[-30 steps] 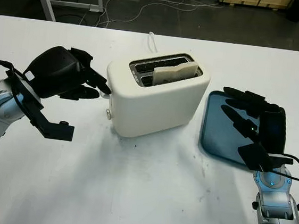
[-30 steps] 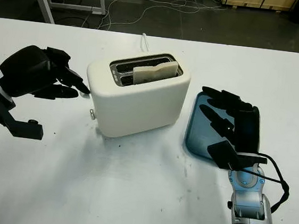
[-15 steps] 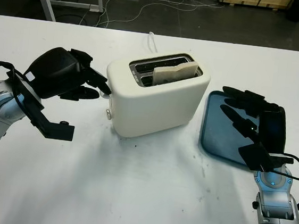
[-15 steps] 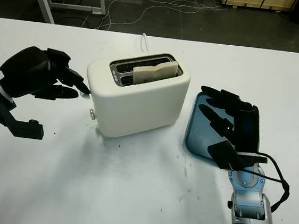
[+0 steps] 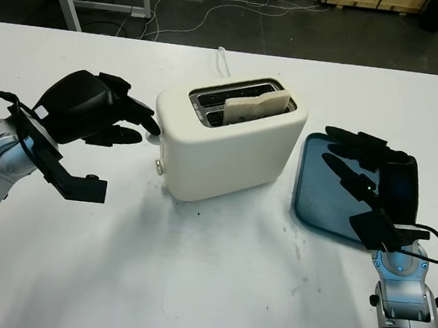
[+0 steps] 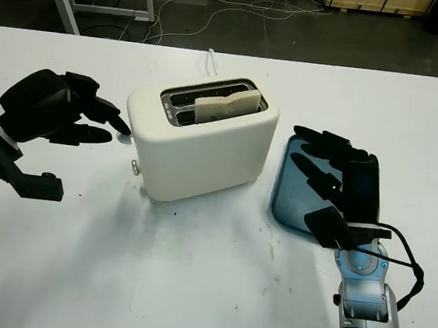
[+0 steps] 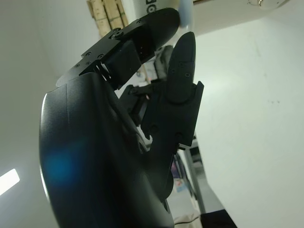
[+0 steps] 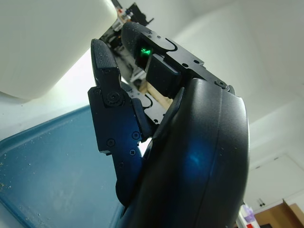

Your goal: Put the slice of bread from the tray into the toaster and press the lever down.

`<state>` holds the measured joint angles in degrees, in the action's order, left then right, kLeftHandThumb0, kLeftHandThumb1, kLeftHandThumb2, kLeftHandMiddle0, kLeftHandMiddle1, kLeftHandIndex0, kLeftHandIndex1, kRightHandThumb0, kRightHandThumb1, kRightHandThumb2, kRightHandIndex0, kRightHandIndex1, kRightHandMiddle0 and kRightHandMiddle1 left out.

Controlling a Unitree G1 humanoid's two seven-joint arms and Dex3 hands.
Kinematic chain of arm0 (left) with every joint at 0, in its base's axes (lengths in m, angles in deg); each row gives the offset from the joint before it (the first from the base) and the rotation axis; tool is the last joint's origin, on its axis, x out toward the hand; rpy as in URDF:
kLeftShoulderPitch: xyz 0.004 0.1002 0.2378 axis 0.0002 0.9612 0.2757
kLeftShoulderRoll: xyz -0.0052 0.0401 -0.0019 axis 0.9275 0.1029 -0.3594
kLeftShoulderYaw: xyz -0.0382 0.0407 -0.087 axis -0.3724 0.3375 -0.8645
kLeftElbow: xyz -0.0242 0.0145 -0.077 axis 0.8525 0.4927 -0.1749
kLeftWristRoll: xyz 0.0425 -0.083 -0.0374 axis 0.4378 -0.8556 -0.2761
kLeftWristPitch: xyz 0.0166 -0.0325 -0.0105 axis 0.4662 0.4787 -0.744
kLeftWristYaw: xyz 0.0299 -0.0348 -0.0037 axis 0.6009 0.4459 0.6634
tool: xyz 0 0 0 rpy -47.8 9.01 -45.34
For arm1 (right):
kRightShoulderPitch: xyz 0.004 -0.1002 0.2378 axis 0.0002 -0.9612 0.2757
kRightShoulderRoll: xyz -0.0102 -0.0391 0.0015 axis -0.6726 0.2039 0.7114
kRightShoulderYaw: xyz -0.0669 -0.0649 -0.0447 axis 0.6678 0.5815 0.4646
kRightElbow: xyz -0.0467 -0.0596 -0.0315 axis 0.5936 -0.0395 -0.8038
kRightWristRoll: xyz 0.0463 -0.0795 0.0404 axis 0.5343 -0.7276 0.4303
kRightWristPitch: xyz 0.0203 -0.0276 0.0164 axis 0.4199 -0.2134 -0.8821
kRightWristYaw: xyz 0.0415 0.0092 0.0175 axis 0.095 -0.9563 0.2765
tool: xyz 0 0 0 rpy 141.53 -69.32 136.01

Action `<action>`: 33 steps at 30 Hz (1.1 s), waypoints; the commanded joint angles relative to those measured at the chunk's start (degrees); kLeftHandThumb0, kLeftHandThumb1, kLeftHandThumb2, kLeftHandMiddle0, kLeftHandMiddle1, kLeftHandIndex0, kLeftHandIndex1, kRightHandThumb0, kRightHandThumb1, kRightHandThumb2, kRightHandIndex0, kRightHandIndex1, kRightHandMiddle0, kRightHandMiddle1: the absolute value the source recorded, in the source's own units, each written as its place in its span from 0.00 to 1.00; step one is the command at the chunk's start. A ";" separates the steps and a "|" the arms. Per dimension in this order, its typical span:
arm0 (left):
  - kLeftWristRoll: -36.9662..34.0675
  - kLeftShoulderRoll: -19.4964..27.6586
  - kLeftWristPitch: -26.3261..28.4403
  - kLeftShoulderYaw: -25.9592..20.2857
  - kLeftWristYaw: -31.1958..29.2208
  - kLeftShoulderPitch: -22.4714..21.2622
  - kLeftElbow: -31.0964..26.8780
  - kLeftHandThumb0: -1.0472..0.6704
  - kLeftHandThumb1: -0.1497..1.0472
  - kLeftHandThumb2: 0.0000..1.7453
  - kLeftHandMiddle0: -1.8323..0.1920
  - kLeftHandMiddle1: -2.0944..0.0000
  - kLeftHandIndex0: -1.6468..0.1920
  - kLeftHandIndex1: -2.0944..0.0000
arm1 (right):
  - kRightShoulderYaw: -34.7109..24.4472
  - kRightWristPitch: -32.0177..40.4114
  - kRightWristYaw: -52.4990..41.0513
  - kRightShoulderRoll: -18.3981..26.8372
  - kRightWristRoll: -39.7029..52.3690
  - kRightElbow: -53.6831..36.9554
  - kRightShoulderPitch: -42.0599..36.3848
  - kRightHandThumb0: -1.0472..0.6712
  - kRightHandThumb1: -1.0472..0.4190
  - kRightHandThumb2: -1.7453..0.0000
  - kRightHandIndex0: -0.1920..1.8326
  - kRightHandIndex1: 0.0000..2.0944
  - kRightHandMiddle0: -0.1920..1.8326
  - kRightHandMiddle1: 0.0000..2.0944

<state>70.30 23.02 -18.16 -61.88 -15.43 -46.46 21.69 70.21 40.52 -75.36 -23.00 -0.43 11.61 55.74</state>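
Fingertips (image 5: 147, 121) of the left hand (image 5: 91, 111) reach toward the left end of the toaster (image 5: 229, 138), just beside its upper corner; whether they touch it cannot be told. That hand holds nothing, its fingers stretched out level and only loosely bent, above the table (image 5: 191, 279) toward its left edge. Bread (image 5: 258, 105) stands on edge in the toaster's front slot, its top rising a little above the slot and its long axis running along the slot, from near left to far right, tilted as the toaster is. The slice sits toward the right end of the slot. The toaster, cream-white, is near the middle of the table, its long side turned at an angle to the table's front edge, with a small knob (image 5: 158, 167) low on its left end and a white cord (image 5: 224, 59) leaving its back toward the far edge. The right hand (image 5: 367, 176) is open and holds nothing; it hangs over the tray (image 5: 319, 182), fingers pointing left toward the toaster. The tray is blue, lies just right of the toaster near the table's right edge, and has nothing on its bare part.
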 commanded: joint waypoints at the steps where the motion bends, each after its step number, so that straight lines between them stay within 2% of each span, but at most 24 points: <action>1: 0.39 -0.21 -0.77 0.53 0.56 -0.73 0.74 0.45 0.89 0.07 0.56 0.36 0.42 0.73 | 0.25 -1.55 0.02 0.16 0.62 0.06 -0.01 0.42 0.09 0.97 0.58 0.09 0.56 0.00; 9: 0.15 -0.38 -0.47 0.65 -0.12 -0.11 -0.61 0.46 0.89 0.05 0.57 0.36 0.43 0.72 | 0.19 -1.27 -0.22 0.17 0.84 -0.21 -0.25 0.42 0.09 0.97 0.58 0.09 0.56 0.00; 28: -0.59 -0.84 0.53 0.67 -1.91 1.19 -2.62 0.44 0.89 0.09 0.57 0.37 0.45 0.68 | 0.14 -1.93 -0.17 0.40 1.04 0.16 -0.32 0.42 0.09 0.97 0.58 0.09 0.56 0.00; 33: -0.50 -0.76 0.98 0.76 -2.09 0.97 -1.99 0.45 0.89 0.09 0.57 0.33 0.45 0.67 | 0.07 -2.34 -0.26 0.39 1.33 0.34 -0.41 0.42 0.09 0.97 0.58 0.09 0.56 0.00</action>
<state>69.69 22.28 -17.53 -61.65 -16.94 -46.14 19.45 70.20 39.46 -75.38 -22.95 0.24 11.63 55.73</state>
